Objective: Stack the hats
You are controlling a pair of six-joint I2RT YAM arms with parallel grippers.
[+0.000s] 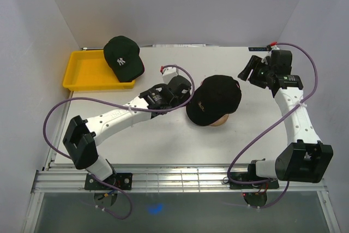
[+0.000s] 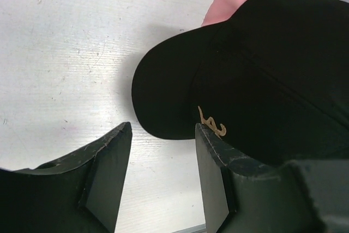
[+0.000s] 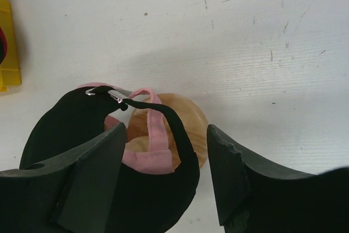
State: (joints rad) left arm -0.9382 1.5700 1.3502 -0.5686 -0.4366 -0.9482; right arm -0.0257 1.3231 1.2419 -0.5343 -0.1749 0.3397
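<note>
**1. Near edge.** L and R arm bases sit at the near edge of the surface [image 1: 163, 145]. A broad band of bare surface runs edge to edge btwn the bases and the wooden stand [image 1: 221, 122] [image 3: 188, 115].

**2. Ctr.** L arm reaches diagonally from the near L corner. L pincer [image 1: 187, 97] [image 2: 163, 129]: jaws wide apart, gripping nothing. The brim edge of the black hat [image 1: 215, 99] [image 2: 272, 80] [image 3: 71, 118] lies at the mouth of the gap. Contact w/ the fingers cannot be confirmed.

**3. Stack.**
- The black hat sits over the pink-red hat [image 2: 229, 1] [image 3: 152, 159], both on the stand, approx. ctr of surface.
- Black brim faces the near L corner.
- Small gold script on the front panel; rear strap w/ metal buckle.
- The pink-red hat shows only as a rim beyond the brim, plus strap and lining at the rear opening.

**4. R side.** R pincer [image 1: 248, 70] [image 3: 166, 135] hangs near the far R corner, apart from the stack. Jaws are wide and hold nothing. Bare surface lies btwn stack and R edge.

**5. Far L corner.** The yellow tray [image 1: 82, 72] lies along the L edge. The green hat [image 1: 124, 58], w/ white NY logo, rests on the tray's far R corner, partly over the surface and well apart from the stack.
</note>
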